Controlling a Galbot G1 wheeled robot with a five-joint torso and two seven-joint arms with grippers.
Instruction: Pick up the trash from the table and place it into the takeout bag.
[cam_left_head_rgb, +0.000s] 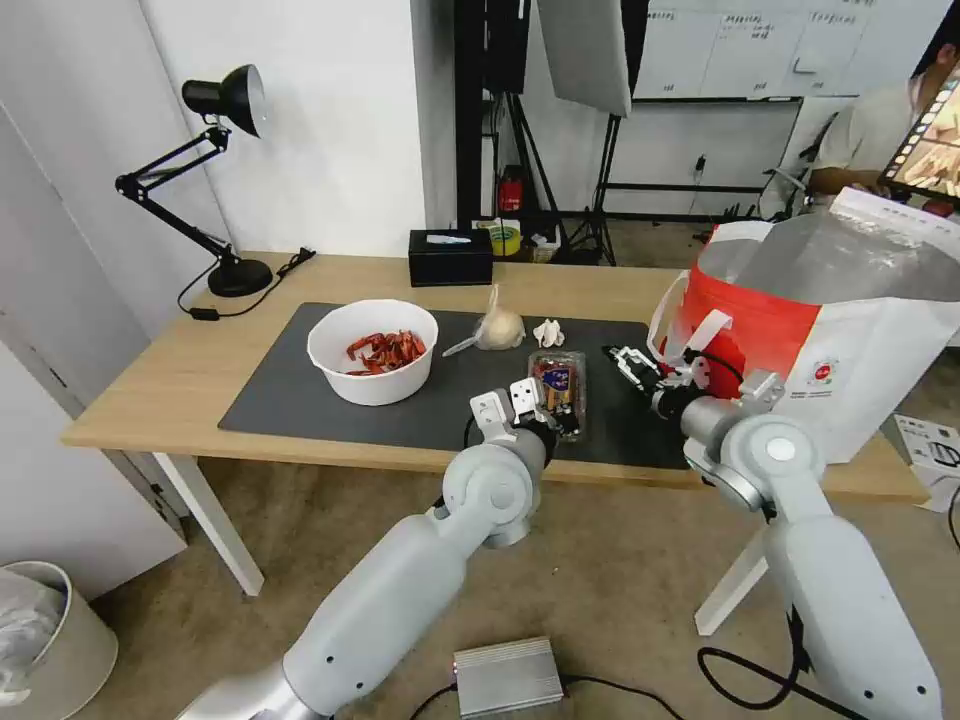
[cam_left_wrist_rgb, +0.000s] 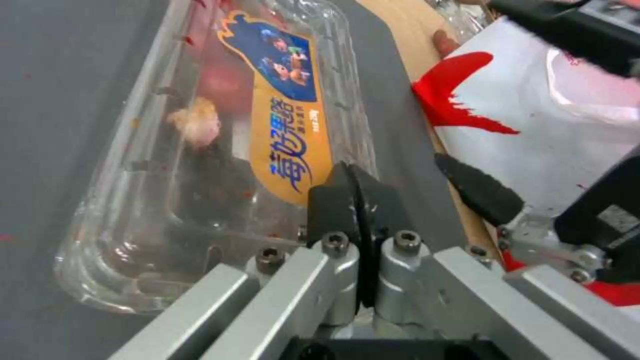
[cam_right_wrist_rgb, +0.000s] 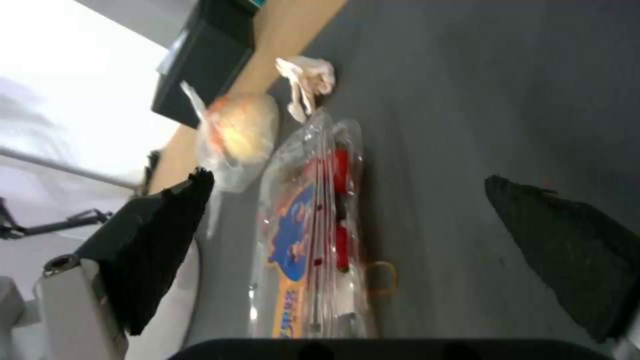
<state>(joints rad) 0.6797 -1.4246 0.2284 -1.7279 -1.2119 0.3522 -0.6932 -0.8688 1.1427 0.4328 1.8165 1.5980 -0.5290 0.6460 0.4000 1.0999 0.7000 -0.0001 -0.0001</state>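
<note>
Clamshell (cam_left_wrist_rgb: 220, 150) against left gripper (cam_left_wrist_rgb: 358, 185)

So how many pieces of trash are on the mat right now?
4, none seen in the takeout bag: white bowl far left, knotted bag mid-back, tissue beside it, clamshell near front, clamped by the left end effector.

This looks like a work room or lab: a whiteboard (cam_left_head_rgb: 770, 45) on the back wall, light stands (cam_left_head_rgb: 560, 150), cables on the floor, maybe a studio corner.
</note>
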